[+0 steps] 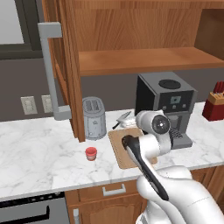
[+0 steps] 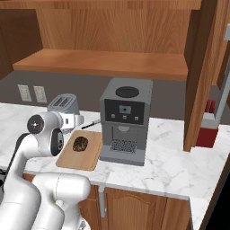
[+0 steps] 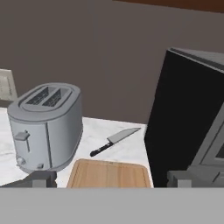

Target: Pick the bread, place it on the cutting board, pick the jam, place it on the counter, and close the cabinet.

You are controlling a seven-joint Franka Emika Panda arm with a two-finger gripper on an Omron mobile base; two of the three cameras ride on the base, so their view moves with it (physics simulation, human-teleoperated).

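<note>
Surface (image 1: 39,148): white marble w/ grey veins, long, over wooden drawers.

Cutting board (image 2: 90,155): light-tan rect., flat on surface, just left of coffee machine, near side of toaster. Far edge also in hand view (image 3: 109,173).

Bread (image 2: 80,143): dark brown speckled lump, lies on cutting board, roughly at its centre. In left base view hidden behind arm.

Jam (image 1: 91,153): tiny red jar, upright on surface, left of cutting board, well apart from it, near side of toaster, just right of open cabinet door's lower edge.

Cabinet (image 1: 131,26): reddish-brown wall unit, open; bare shelf (image 1: 144,59) visible inside. Left door (image 1: 70,65) swung out toward cam., long grey bar handle (image 1: 51,70) on its outer face. Right door (image 2: 204,76) also swung out, in right base view.

Toaster (image 1: 94,117): grey, two-slot, on surface by back wall, left of board.

Coffee machine (image 2: 123,121): grey/black, right of board, on surface.

Knife (image 3: 114,141): black handle, lies flat on surface betw. toaster and coffee machine, beyond far edge of board.

Knife block (image 1: 214,103): red, far right end of surface, next to coffee machine.

Wall sockets (image 1: 29,105): two, on back wall left of cabinet door.

Tool (image 3: 111,180): above near part of board, facing back wall; two dark tips at bottom of hand view, set wide apart, nothing betw. them. Spread apart, empty.
</note>
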